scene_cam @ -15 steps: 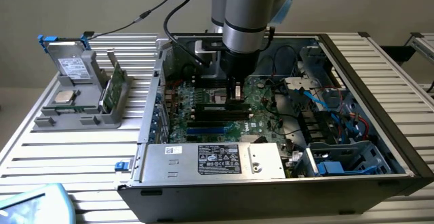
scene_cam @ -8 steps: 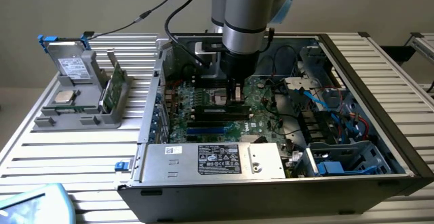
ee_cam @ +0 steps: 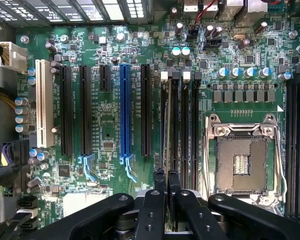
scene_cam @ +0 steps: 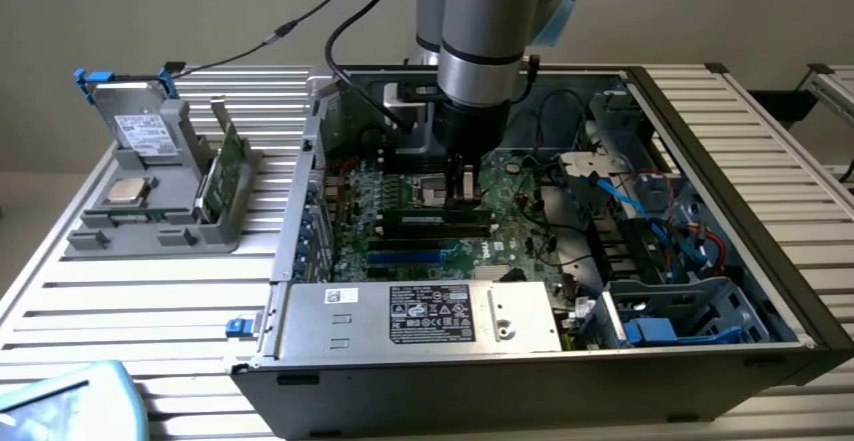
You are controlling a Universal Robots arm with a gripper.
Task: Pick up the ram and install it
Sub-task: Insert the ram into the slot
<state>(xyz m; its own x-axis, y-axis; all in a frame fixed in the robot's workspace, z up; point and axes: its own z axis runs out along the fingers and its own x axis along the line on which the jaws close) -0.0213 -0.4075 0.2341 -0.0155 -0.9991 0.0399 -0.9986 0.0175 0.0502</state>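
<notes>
Gripper (scene_cam: pixel 466 196) low inside the open computer case (scene_cam: pixel 747 211), ram (ee_cam: pixel 168 125) pinched in it.
Its fingers (ee_cam: pixel 159 182) are nearly closed on the thin ram, held edge-on along the black memory slots (ee_cam: pixel 185 125), just beside the processor socket (ee_cam: pixel 242 160).

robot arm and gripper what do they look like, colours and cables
The silver-grey tubular robot arm has light-blue joint caps and a black band above a black wrist. Black cables loop off beside it. The matte-black metal gripper has two narrow flat fingers on jointed linkage bars with round pivot pins.
</notes>
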